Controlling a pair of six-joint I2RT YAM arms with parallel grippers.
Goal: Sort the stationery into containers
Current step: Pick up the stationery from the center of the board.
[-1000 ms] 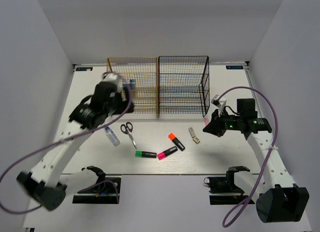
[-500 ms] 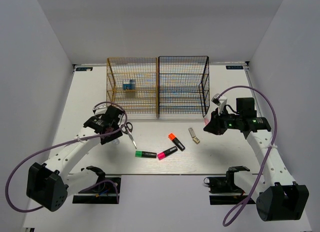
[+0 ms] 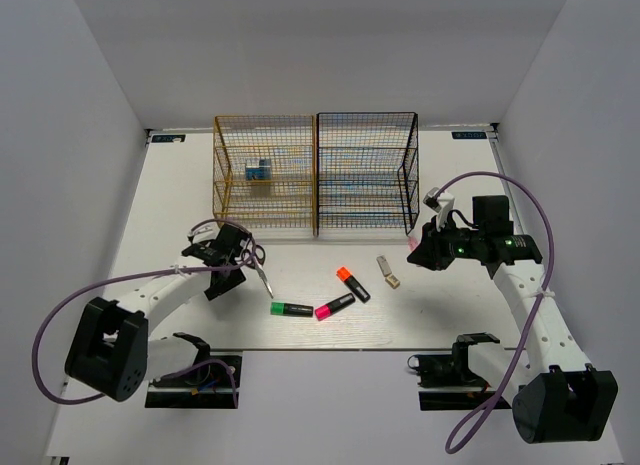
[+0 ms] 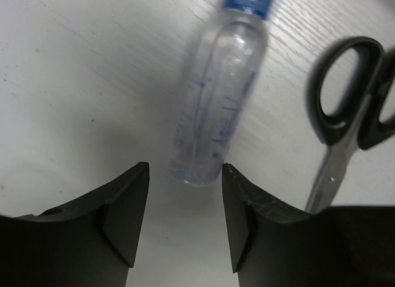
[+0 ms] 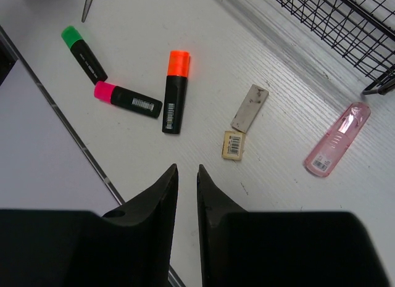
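Item: clear blue-capped plastic bottle (image 4: 217, 95), lying flat.
Axis: pointing away from my left gripper (image 4: 185, 176), base at my open, empty jaws.

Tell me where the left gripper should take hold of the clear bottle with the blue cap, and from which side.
Grip the bottle across its clear barrel, probably near the middle, coming from above. It lies flat, blue cap pointing away from the left gripper, whose open jaws line up with its narrow width. Scissors lie close beside it, so keep centred.
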